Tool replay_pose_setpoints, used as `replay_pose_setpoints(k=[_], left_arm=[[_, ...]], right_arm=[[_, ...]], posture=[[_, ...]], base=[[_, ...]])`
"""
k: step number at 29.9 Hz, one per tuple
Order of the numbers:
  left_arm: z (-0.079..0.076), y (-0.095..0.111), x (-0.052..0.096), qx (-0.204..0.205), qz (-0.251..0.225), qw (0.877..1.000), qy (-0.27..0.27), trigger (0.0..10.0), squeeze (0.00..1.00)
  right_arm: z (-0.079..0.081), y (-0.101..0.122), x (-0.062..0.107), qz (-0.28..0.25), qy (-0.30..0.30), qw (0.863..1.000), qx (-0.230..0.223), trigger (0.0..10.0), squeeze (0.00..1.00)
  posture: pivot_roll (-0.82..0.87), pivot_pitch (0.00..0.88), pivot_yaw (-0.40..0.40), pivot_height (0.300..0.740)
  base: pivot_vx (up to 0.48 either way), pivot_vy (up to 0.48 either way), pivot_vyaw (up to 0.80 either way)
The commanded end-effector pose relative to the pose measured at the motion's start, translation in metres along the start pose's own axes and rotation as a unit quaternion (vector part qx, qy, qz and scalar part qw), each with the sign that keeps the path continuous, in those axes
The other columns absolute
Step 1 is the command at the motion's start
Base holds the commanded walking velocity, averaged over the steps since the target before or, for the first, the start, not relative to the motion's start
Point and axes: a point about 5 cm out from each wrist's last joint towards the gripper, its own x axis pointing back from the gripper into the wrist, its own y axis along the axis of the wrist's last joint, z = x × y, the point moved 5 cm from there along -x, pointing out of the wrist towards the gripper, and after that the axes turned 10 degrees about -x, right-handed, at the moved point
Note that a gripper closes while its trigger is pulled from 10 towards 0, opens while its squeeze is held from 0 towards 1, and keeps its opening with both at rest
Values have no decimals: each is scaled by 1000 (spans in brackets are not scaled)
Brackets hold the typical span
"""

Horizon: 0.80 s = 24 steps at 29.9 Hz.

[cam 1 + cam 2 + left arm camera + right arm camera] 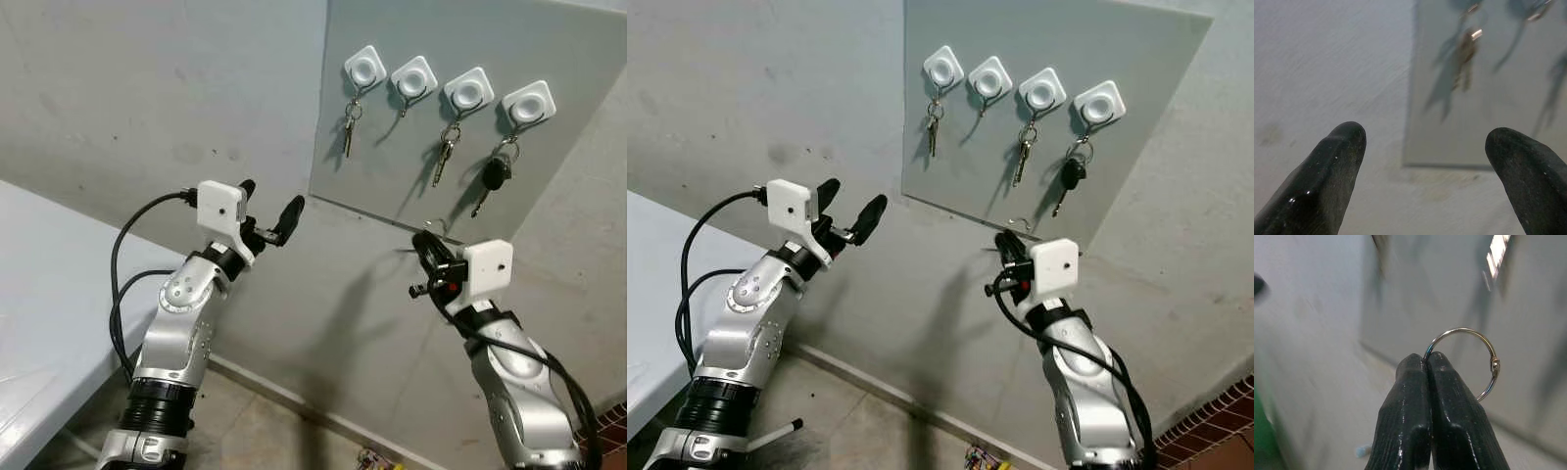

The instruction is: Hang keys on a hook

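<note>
Below the grey board point(578, 59), right fingers point(1449, 396) pinch a ring point(1484, 357); left fingers point(1327, 171) apart.

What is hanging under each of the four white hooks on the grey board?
Under the first hook hang keys. The second hook carries nothing clear. Under the third hook hang keys, and under the fourth hook a black-headed key.
</note>
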Motion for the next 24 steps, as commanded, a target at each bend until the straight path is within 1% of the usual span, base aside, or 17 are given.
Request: replay_pose_setpoints(k=[1,2,3,5,6,7,9,11,12,14,24], left_arm=[[-9,18,-6,-10,-24,999,-24,10000,0],[-11,21,-7,-9,-29,999,-29,10000,0],[-11,21,-7,-9,-29,999,-29,10000,0],[-16,25,-8,-8,-35,999,-36,10000,0],[-20,30,-9,-7,-40,998,-45,10000,0],[-20,30,-9,-7,-40,998,-45,10000,0],[-28,39,-11,-5,-51,997,-58,10000,0],[-32,45,-13,-6,-59,996,-68,10000,0],[-32,45,-13,-6,-59,996,-68,10000,0],[-37,51,-15,-4,-67,995,-78,10000,0],[-44,61,-19,-2,-75,993,-91,10000,0]], right_arm=[[11,23,-8,-33,35,999,-3,10000,0],[15,27,-11,-37,48,998,-3,10000,0],[15,27,-11,-37,48,998,-3,10000,0],[20,31,-14,-42,63,997,-5,10000,0],[24,36,-17,-48,75,996,-6,10000,0],[24,36,-17,-48,75,996,-6,10000,0],[28,44,-24,-59,83,995,-4,10000,0],[31,51,-30,-69,89,994,-8,10000,0],[31,51,-30,-69,89,994,-8,10000,0],[35,60,-38,-83,98,992,-11,10000,0],[33,77,-51,-110,93,990,-3,10000,0]], posture=[[-10,0,-54,711],[-9,0,-53,711],[-9,0,-53,711],[-9,0,-53,711],[-7,0,-52,711],[-7,0,-52,711],[-7,0,-51,711],[-6,0,-49,711],[-6,0,-49,711],[-7,0,-45,711],[-8,0,-39,711]], base=[[0,0,0],[0,0,0],[0,0,0],[0,0,0],[0,0,0],[0,0,0],[0,0,0],[0,0,0],[0,0,0],[0,0,0],[0,0,0]])
